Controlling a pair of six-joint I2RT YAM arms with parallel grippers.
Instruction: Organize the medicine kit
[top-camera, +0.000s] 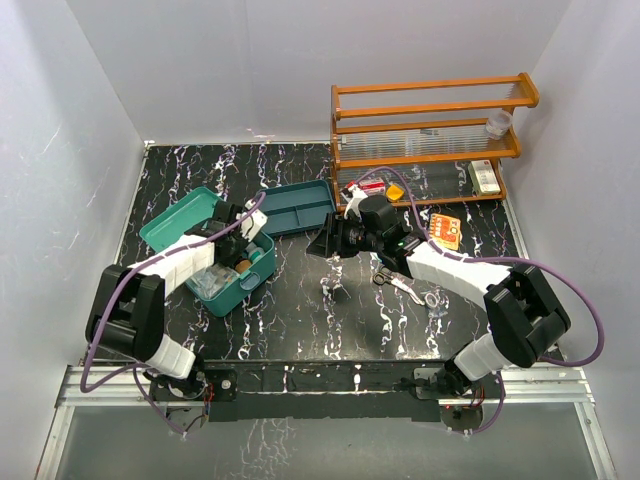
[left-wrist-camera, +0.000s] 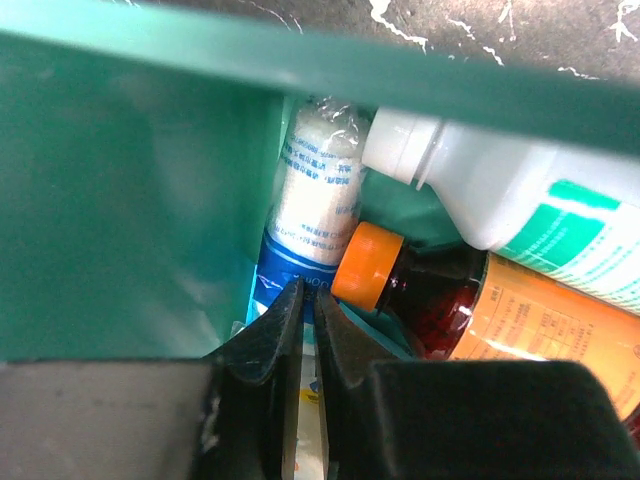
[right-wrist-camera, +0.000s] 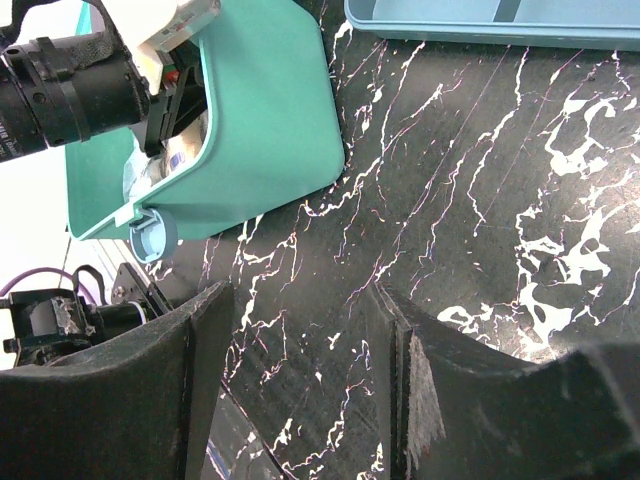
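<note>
Black marbled tabletop (top-camera: 300, 312), glossy rounded teal medicine kit (top-camera: 232, 296)

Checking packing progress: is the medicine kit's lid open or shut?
Open. The lid of the medicine kit lies swung back, and the left gripper reaches inside among bottles.

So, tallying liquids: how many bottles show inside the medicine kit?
2, in the medicine kit: a white bottle by its rim, an orange-capped brown bottle beside it. Others may be hidden.

White-walled booth, black marbled table (top-camera: 300, 320).
Plain white walls (top-camera: 60, 120) close in at 9, 12 and 3 o'clock; the white-veined top is evenly lit, with an orange wooden rack (top-camera: 420, 88) at 1 o'clock and a metal rail (top-camera: 540, 378) at 6.
</note>
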